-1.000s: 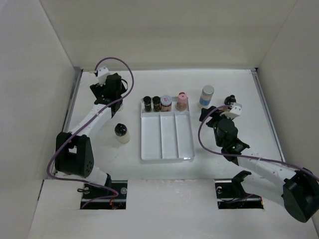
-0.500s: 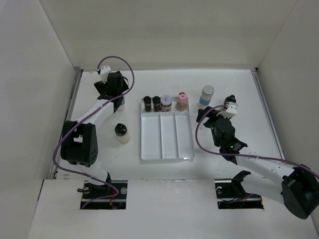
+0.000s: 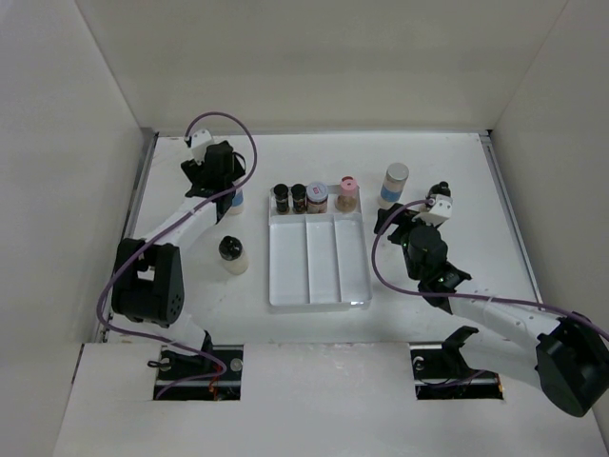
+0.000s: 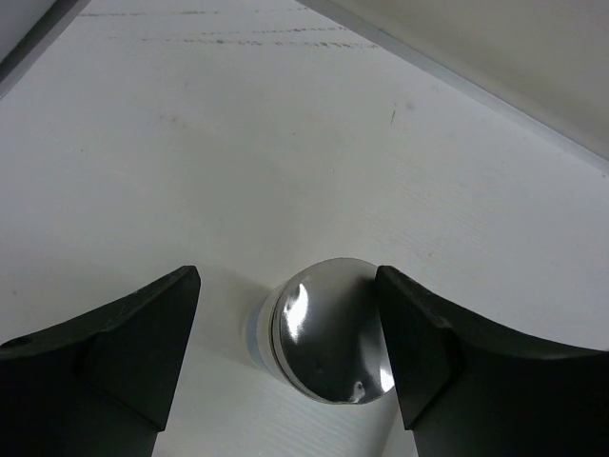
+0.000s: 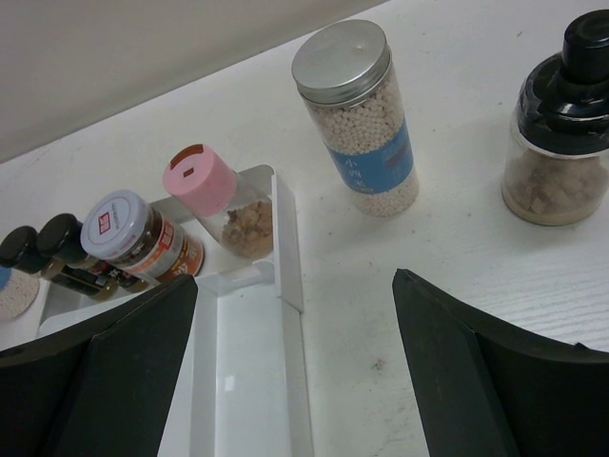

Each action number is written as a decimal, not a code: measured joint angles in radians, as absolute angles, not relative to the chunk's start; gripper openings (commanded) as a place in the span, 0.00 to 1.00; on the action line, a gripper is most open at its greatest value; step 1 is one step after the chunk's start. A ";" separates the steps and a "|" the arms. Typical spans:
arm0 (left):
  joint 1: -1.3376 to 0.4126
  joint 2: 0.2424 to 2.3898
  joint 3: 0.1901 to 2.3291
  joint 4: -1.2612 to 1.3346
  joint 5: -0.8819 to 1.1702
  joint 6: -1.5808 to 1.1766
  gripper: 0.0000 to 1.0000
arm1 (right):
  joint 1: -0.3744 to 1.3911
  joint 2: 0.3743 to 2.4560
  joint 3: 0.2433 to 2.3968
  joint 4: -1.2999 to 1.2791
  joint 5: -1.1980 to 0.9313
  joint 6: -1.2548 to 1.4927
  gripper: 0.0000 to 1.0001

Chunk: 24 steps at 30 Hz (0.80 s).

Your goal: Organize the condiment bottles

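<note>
My left gripper is open and straddles a pale bottle with a shiny grey lid that stands on the table left of the tray; its blue label shows in the top view. My right gripper is open and empty over the tray's right edge. Two dark black-capped bottles, a grey-lidded jar with a red label and the pink-capped bottle stand at the far end of the clear tray. A second pale blue-labelled cylinder stands right of the tray.
A black-capped pale bottle stands on the table left of the tray. Another black-capped jar with brown contents stands at the right, near my right wrist. White walls close in the table at the left, back and right.
My left arm has swung a little farther and to the right, over the pale bottle. My right gripper has edged slightly to the left. The bottles have not moved.
</note>
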State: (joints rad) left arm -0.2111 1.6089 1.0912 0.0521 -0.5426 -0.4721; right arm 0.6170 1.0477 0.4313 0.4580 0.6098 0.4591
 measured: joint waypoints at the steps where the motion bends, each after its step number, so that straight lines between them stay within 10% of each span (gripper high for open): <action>1: -0.213 1.604 1.088 0.050 -0.543 -0.471 0.74 | 0.617 1.048 0.431 0.458 0.610 0.459 0.91; 16: -0.253 1.558 1.054 0.021 -0.532 -0.470 0.79 | 0.617 1.055 0.434 0.458 0.609 0.450 0.92; 24: -0.251 1.633 1.056 0.010 -0.519 -0.467 0.52 | 0.617 1.055 0.435 0.458 0.609 0.449 0.93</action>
State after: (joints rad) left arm -0.2512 1.6329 1.0557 0.0105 -0.5194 -0.4667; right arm 0.6170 1.0554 0.4355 0.4576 0.6094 0.4488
